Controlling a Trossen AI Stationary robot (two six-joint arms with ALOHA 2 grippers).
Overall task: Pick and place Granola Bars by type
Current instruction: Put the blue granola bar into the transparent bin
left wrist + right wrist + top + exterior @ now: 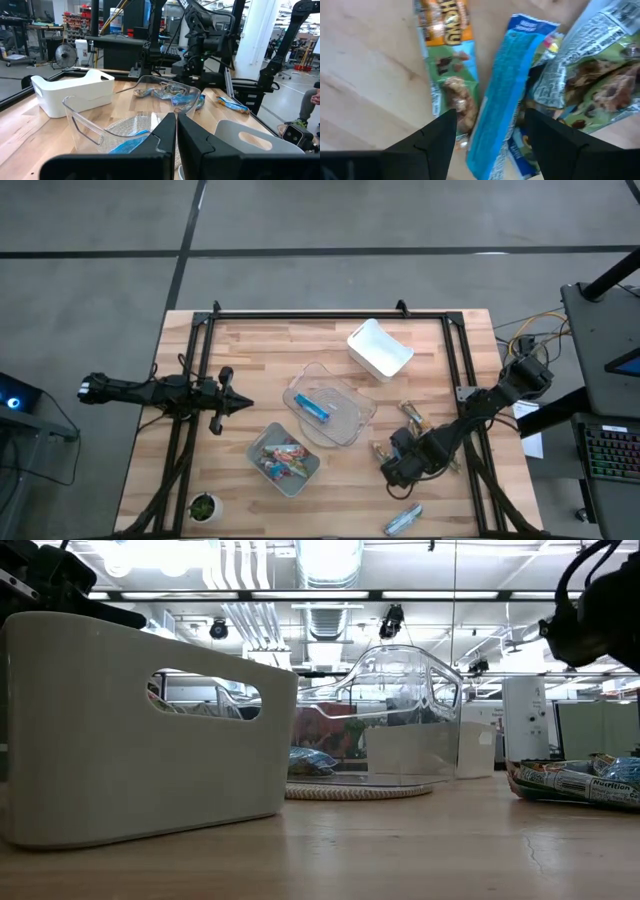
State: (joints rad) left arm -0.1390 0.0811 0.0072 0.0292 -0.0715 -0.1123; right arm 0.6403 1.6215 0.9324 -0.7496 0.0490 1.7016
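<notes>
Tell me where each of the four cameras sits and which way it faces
High: overhead, straight down; table, both arms.
Low: table height, level past white bin; an arm top right.
Left wrist: over shut left gripper toward clear bin.
Right wrist: down between open right gripper fingers at blue bar.
Shared: clear bin in high, low, left wrist.

Three bins (380, 348), two arms (150, 391).
</notes>
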